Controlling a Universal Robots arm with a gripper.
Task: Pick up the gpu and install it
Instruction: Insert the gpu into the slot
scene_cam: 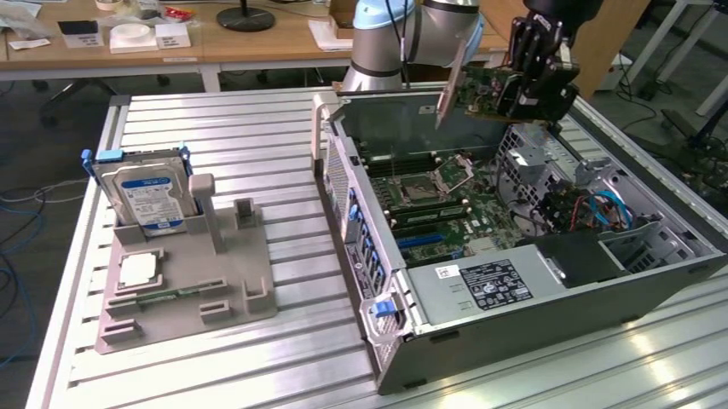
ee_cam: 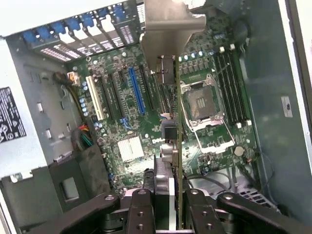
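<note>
My gripper (scene_cam: 533, 85) is shut on the gpu (scene_cam: 482, 89) and holds it in the air above the far end of the open computer case (scene_cam: 376, 256). The card hangs on edge with its silvery end bracket (scene_cam: 448, 95) pointing down toward the case's rear wall. In the wrist view the gpu (ee_cam: 178, 146) appears edge-on between the fingers (ee_cam: 141, 212), with its bracket (ee_cam: 170, 24) at the far end. Beneath it lies the green motherboard (ee_cam: 131, 122) with a blue expansion slot (ee_cam: 136, 90); the card is above the board and does not touch it.
The case also holds an open processor socket (ee_cam: 204, 102), memory slots (ee_cam: 230, 83), a power supply (scene_cam: 489, 285) and blue cables (scene_cam: 603, 209). At the exterior view's left, a grey fixture (scene_cam: 216, 294) holds a blue-labelled hard drive (scene_cam: 148, 200) and a square processor chip (scene_cam: 136, 268).
</note>
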